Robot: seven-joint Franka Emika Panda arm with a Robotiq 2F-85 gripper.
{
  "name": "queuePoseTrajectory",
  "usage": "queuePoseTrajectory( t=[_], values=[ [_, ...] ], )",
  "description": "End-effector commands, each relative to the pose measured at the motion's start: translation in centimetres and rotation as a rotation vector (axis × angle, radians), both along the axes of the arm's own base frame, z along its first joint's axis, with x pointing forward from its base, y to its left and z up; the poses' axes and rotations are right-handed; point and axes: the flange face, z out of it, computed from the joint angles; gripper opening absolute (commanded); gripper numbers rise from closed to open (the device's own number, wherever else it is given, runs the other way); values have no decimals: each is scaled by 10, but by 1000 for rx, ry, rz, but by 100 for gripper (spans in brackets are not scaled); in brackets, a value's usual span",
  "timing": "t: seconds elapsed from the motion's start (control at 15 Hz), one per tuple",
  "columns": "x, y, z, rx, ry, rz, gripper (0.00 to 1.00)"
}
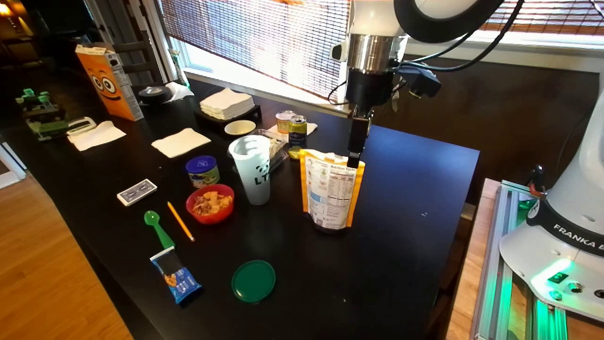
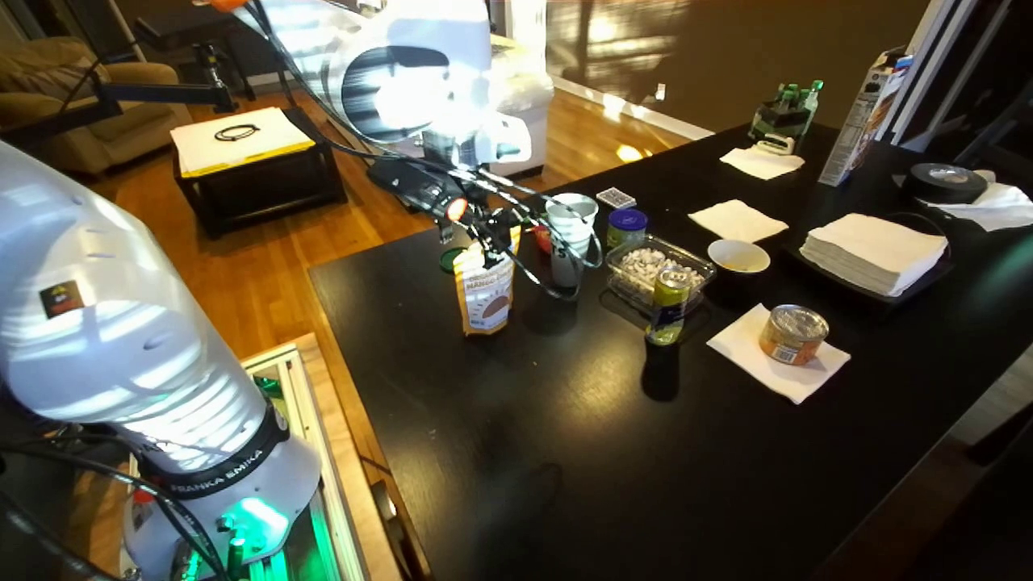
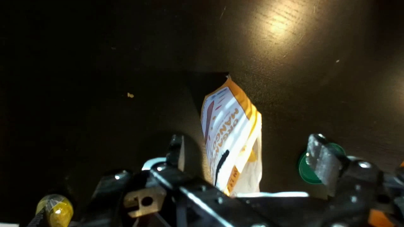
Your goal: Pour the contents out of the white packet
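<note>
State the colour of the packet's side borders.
Orange-yellow along both sides of the packet; clearest in an exterior view.

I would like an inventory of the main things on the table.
White packet: 1, white-orange, on table
Cup: 1, white, beside packet
Bowl: 1, red, beside cup
Tub: 1, blue-lidded, beside bowl
Pencil: 1, yellow, beside bowl
Spoon: 1, green, near pencil
Card deck: 1, dark-patterned, near spoon
Wrapper: 1, blue, near spoon
Lid: 1, green, near wrapper
Container: 1, clear, near cup
Can: 1, yellow-green, beside container
Flat napkins: 3, white, spread apart
Tin: 1, orange-silver, on napkin
Dish: 1, white, near container
Napkin stack: 1, white, near dish
Box: 1, orange, table's far end
Roll: 1, black, near box
Bottle carrier: 1, green, near box
Arm: 1, white, over table
End effector: 1, black, at packet
</note>
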Motion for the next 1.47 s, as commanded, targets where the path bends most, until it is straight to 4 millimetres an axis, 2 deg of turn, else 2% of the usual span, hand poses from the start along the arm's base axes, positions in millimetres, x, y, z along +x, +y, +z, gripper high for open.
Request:
queuePoseTrajectory(
  t=[0.0, 0.4, 0.87, 0.93, 1.07, 1.4],
  values=[
    [1, -17, -13, 71, 45, 53, 100],
    [-1, -40, -42, 203, 88, 132, 100],
    [1, -37, -56, 296, 86, -21, 98],
    [3, -37, -57, 300, 73, -42, 74],
    [7, -38, -57, 290, 44, -81, 70],
    [13, -43, -62, 230, 4, -128, 33]
  ],
)
